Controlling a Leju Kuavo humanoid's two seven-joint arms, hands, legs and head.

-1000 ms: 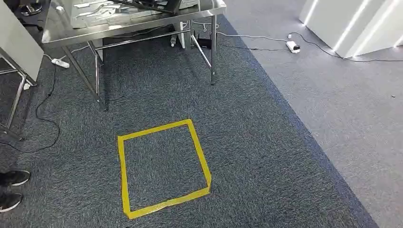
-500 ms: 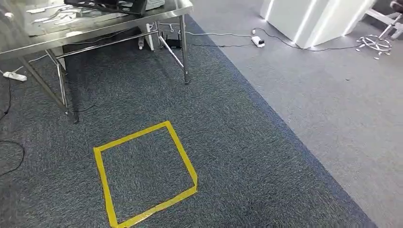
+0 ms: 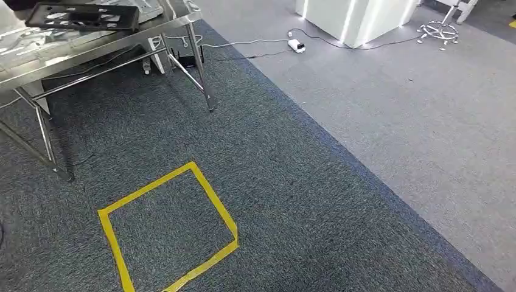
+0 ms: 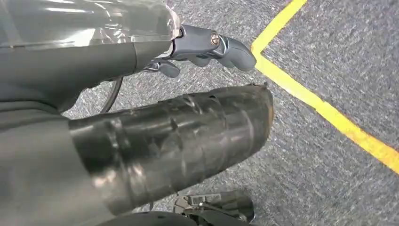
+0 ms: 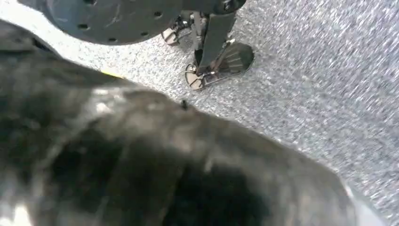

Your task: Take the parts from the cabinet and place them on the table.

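While the steel counter (image 3: 91,36) stands beyond a yellow tape square (image 3: 167,228), the left robot hand (image 4: 155,136) is open, and the state of the right robot hand (image 5: 164,160) cannot be told.

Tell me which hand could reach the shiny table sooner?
Probably the left hand: the steel table stands to the robot's left, beyond the yellow tape square. It and the right hand hang over carpet, neither near yet.
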